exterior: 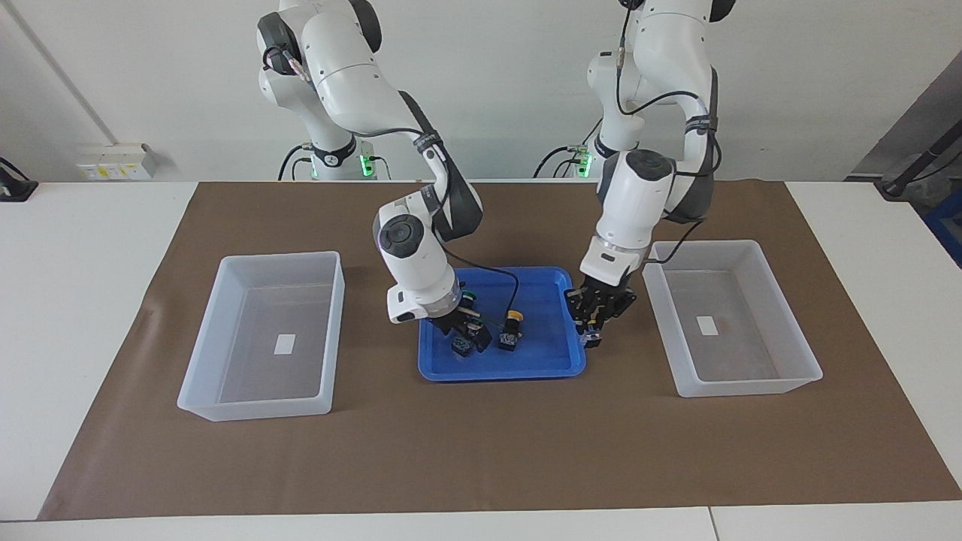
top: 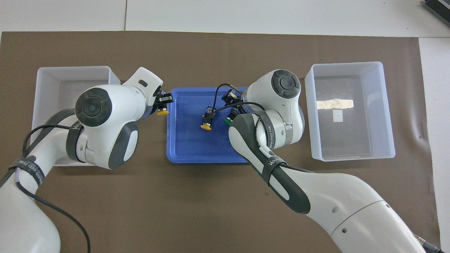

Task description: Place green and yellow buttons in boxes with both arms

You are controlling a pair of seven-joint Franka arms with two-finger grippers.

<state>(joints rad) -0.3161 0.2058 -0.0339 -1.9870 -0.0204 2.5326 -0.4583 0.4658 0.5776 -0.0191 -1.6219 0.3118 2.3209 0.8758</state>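
Note:
My left gripper [exterior: 594,324] is shut on a yellow button [top: 162,112] and holds it over the edge of the blue tray [exterior: 543,355] toward the left arm's end, beside one translucent box [exterior: 751,387]. My right gripper [exterior: 467,336] is low in the tray at a black button body [exterior: 460,346]. A green cap [top: 227,121] shows just beside it, nearer to the robots. A second yellow button [exterior: 512,324] lies in the middle of the tray. The other box [exterior: 255,409] stands toward the right arm's end. Each box holds only a small white label.
The tray [top: 190,147] and both boxes [top: 346,64] [top: 74,68] sit on a brown mat [exterior: 481,451] over a white table. The right arm's black cable [exterior: 496,274] loops over the tray. The arms' elbows hang over the mat's near strip.

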